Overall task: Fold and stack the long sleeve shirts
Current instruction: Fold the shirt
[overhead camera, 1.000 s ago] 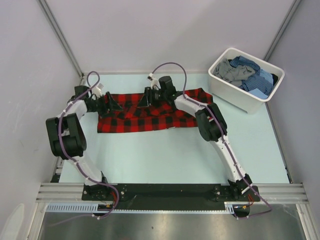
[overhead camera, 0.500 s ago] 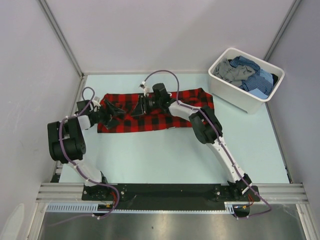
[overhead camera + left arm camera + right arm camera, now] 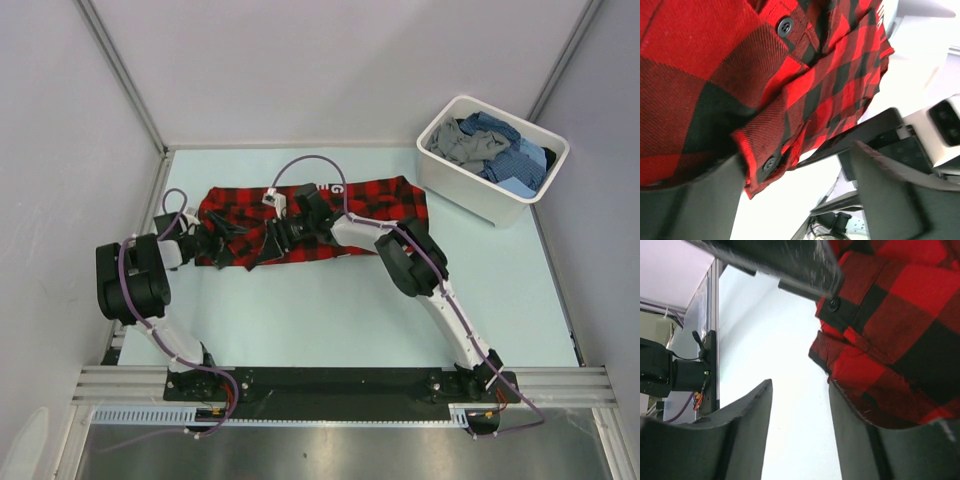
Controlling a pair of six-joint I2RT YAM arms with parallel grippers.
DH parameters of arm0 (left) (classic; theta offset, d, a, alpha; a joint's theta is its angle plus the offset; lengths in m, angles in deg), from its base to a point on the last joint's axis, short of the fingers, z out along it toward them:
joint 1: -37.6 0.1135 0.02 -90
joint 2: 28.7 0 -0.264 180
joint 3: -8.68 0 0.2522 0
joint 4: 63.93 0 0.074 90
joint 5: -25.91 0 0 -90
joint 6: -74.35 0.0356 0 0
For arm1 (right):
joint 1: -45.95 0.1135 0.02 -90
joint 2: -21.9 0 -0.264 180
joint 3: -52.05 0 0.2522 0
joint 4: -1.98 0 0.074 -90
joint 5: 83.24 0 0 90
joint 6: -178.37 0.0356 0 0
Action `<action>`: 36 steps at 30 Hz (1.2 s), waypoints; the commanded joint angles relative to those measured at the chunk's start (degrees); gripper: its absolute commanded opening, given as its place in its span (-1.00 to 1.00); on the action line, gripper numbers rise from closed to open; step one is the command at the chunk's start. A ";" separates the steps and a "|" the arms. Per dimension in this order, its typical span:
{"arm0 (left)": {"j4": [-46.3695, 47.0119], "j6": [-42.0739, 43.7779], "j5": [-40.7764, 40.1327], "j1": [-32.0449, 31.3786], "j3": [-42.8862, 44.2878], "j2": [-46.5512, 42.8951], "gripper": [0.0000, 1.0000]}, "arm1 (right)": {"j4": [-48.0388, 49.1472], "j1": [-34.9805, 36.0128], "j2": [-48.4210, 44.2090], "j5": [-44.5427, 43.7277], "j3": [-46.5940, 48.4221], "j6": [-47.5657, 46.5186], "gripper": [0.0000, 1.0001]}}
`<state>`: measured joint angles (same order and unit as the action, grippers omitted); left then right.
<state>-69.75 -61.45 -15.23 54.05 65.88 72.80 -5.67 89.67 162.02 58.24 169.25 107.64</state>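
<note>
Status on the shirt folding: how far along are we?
Done: little. The red-and-black check shirt lies on the table gathered into a band, not a finished fold, and there is no stack. In hand: left pincer and right pincer, both open, at its left-end cuff. Left: finish this fold, then the blue check shirt and grey shirt in the white tub.

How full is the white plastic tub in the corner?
Full. The white rectangular plastic tub holds crumpled grey and blue clothes, heaped up to its rim.

Pale blue table (image 3: 300,320) between grey walls (image 3: 350,70) (metal rail (image 3: 560,380) in front)
</note>
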 commanded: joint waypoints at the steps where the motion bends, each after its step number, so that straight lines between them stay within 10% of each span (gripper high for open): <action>1: -2.57 3.78 0.71 0.43 0.41 -0.16 0.55 | 1.36 -2.15 -3.97 0.19 3.96 0.50 0.13; 11: -31.65 32.39 -1.92 -8.09 25.68 4.06 -0.96 | -17.69 -16.19 -15.47 -0.06 2.13 -6.69 0.48; 23: -60.41 75.10 -12.31 -14.17 48.94 5.91 -1.00 | -35.11 -28.17 -28.40 -8.94 -9.47 -19.09 0.59; 36: -59.18 83.94 -12.13 -10.64 50.25 12.08 -1.00 | -38.45 -29.40 -27.87 -16.50 -13.61 -26.21 0.25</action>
<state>-127.40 16.71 -29.48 43.05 113.63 89.17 -43.22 61.19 135.26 45.32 156.01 83.85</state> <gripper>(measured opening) 0.012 0.638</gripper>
